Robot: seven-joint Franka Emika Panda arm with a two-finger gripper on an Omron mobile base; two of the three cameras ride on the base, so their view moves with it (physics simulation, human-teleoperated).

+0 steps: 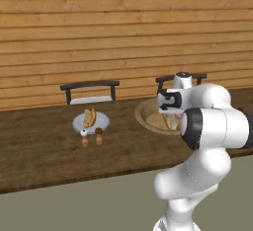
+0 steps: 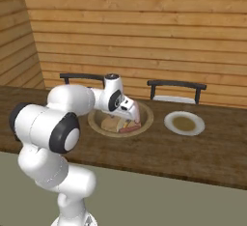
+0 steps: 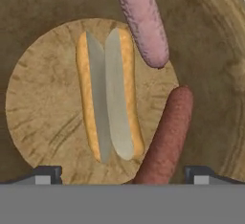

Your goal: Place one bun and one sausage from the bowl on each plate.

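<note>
Wooden and tan-brown, the bowl (image 3: 206, 36) lies under the gripper (image 3: 122, 175), whose two fingertips (image 3: 45, 174) stand wide apart with nothing between them. On the bowl's lighter round floor lies one split bun (image 3: 110, 96); a dark red sausage (image 3: 167, 137) lies just beside it, and a paler pink sausage (image 3: 141, 19) lies further up, its end near the dark one's. The bowl's darker wall rings all three, with bare floor on the bun's other side.

From the base views, the bowl (image 2: 144, 123) sits on a long dark wooden counter (image 2: 202, 157) before a plank wall. One plate (image 2: 184, 123) lies apart from the bowl, a brownish patch at its middle. The other plate (image 1: 79, 124) carries a bun (image 1: 89, 118). Two small shakers (image 1: 91, 135) stand by that plate's near edge. Two dark chairs (image 1: 90, 91) stand behind the counter.
</note>
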